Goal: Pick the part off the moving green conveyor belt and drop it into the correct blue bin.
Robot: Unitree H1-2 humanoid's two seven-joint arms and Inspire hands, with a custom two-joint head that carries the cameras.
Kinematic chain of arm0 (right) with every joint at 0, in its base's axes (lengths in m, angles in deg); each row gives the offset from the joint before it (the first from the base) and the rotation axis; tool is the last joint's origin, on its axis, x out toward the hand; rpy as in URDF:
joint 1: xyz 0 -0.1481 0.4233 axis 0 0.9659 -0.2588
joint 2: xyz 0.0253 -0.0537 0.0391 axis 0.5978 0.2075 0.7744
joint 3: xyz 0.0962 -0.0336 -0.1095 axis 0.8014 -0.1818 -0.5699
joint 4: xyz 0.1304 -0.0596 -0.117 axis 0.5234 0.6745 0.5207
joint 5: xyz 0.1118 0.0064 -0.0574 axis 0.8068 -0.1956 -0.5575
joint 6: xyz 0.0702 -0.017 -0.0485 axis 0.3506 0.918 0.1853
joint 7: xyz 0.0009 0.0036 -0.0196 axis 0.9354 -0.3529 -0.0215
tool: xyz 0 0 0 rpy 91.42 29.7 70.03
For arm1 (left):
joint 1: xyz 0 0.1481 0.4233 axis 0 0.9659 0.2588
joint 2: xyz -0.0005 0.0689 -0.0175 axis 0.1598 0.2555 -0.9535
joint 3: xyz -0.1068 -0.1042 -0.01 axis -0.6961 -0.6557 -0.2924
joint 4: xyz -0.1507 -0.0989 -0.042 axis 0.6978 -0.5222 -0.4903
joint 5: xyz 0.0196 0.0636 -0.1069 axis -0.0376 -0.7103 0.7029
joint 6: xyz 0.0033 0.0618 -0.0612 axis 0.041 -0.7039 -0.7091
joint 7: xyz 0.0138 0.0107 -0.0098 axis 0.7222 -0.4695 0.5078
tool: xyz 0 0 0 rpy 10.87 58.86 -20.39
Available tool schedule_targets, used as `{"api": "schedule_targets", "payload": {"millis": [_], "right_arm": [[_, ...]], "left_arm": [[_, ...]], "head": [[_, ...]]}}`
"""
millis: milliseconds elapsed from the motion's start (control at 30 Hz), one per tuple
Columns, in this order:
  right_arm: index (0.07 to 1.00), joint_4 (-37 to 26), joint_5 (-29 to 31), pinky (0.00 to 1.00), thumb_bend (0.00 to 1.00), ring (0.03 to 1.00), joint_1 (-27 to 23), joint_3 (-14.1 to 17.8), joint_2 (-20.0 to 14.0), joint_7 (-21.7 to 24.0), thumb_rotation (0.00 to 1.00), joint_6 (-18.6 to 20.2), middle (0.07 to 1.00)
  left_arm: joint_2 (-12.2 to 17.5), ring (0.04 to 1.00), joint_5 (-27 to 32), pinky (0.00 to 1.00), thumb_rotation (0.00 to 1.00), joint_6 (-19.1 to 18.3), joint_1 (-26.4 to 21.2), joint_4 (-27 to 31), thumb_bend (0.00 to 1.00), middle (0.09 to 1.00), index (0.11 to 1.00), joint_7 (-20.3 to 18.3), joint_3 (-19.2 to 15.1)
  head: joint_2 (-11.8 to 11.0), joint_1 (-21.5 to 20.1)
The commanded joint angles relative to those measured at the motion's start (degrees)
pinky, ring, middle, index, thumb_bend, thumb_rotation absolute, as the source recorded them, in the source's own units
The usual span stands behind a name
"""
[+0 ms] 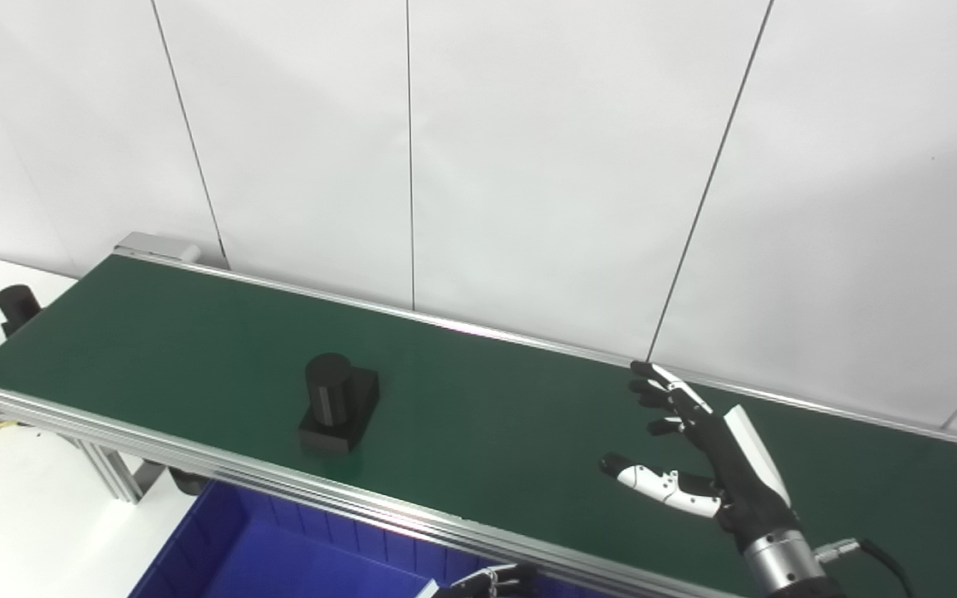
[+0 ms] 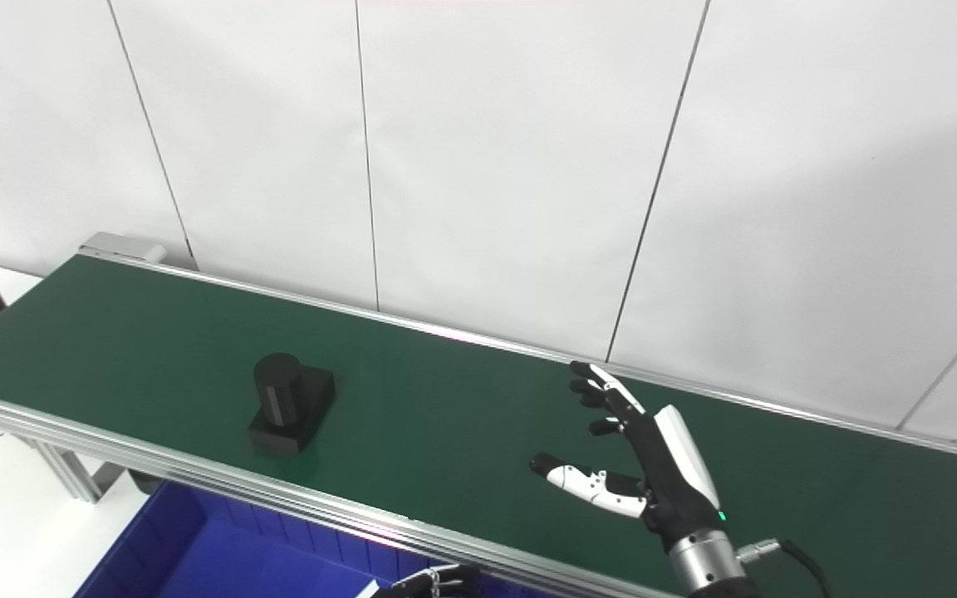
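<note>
A black part [image 1: 337, 402], a short cylinder standing on a square base, rests on the green conveyor belt [image 1: 487, 415] left of centre. My right hand [image 1: 707, 453] hovers over the belt well to the right of the part, open, fingers spread and thumb pointing left, holding nothing. Only the fingertips of my left hand [image 1: 487, 581] show at the bottom edge, below the belt's near rail; its state is unclear. A blue bin [image 1: 221, 548] sits under the belt's near edge at lower left.
The belt's aluminium rail [image 1: 196, 461] runs along the near side, on metal legs at left. Black cylindrical items [image 1: 17, 306] stand on the white surface past the belt's left end. A white panelled wall stands close behind the belt.
</note>
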Motion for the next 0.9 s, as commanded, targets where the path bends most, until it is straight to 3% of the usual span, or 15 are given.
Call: {"api": "schedule_targets", "payload": {"millis": [0, 300, 867], "right_arm": [[0.901, 0.4, 0.0, 0.75, 0.6, 0.847, -2.9, -0.1, 0.7, -1.1, 0.45, -2.9, 0.854], [0.901, 7.3, 0.3, 0.78, 0.61, 0.854, -5.5, -0.6, 1.4, -2.1, 0.44, -5.5, 0.852], [0.905, 12.3, -1.9, 0.79, 0.61, 0.853, -7.3, -2.0, 2.1, -4.1, 0.49, -7.2, 0.847]], "left_arm": [[-0.2, 0.749, 0.5, 0.65, 0.26, 2.3, -1.0, 0.7, 1.0, 0.801, 0.823, 0.0, 0.0], [-0.3, 0.757, 1.0, 0.66, 0.25, 1.8, -1.0, 0.8, 1.0, 0.805, 0.827, -0.3, 0.0], [-0.7, 0.759, 0.9, 0.67, 0.24, 1.2, -0.8, 1.1, 1.0, 0.804, 0.821, 0.2, 0.0]], "head": [[0.0, -0.1], [0.0, 0.0], [0.1, 0.0]]}}
